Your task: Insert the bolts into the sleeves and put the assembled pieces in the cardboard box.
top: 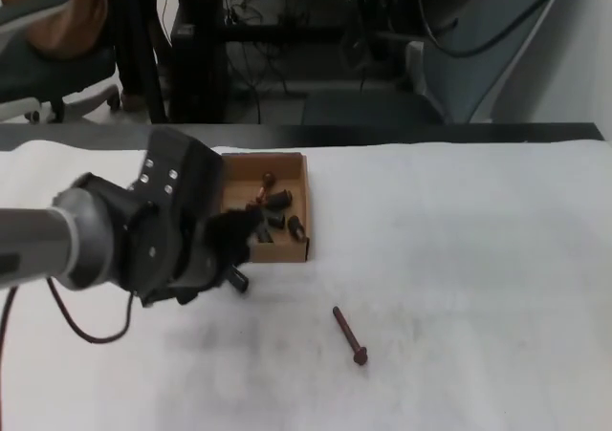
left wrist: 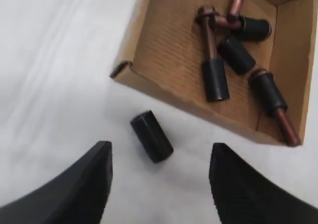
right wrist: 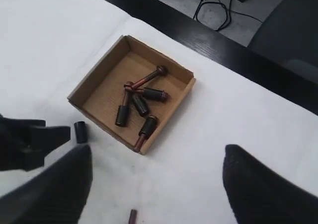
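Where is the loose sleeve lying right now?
The sleeve lies on the white cloth just outside the near wall of the box, apart from it, under the open left gripper.

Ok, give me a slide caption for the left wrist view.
Open left gripper above a loose black sleeve beside the cardboard box of assembled pieces.

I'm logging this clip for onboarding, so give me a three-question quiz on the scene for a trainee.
1. True or false: the loose sleeve lies inside the cardboard box.
2. The left hand is: A) open; B) shut on a bolt; C) shut on a sleeve.
3. Fill in: out on the white cloth, apart from the box, lies a single ____.
Key: 1 false; 2 A; 3 bolt.
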{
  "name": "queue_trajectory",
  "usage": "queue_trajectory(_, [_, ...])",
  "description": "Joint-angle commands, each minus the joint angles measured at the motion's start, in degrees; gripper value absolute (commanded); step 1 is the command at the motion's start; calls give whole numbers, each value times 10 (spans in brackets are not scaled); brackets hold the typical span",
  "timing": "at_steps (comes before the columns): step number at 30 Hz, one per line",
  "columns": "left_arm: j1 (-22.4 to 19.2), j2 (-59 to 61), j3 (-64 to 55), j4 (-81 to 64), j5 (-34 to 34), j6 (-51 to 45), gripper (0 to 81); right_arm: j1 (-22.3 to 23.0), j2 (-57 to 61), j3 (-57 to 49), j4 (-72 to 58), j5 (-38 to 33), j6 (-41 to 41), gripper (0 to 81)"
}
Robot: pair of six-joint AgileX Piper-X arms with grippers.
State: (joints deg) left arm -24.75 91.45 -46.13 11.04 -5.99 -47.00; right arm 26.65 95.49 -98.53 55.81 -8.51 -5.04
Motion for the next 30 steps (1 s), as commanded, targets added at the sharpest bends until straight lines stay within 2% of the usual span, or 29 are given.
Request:
queue_trajectory(1, [18, 1, -5, -8, 5, -6, 517, -3, -7, -6, 5, -13, 4, 694])
queue_trajectory(8, [19, 11, -5, -26, 24, -23, 515, -3, -7, -6, 5, -26, 17, 694])
queue_trajectory(10, [19, 28, -13, -40, 60, -30, 515, -3, -7, -6, 5, -26, 17, 694])
queue_trajectory(13, [18, 55, -31, -16, 76, -30, 515, -3, -9, -6, 5, -26, 17, 694])
queue_trajectory(19, [17, 69, -32, 7, 56, -50, 514, -3, -12, -6, 5, -26, 17, 694])
queue_trajectory(23, [17, 86, -35, 2, 65, -61, 416, -3, -12, -6, 5, -26, 17, 694])
queue_trajectory(30, [17, 129, -57, -1, 90, -75, 407, -3, -13, -6, 5, -34, 17, 694])
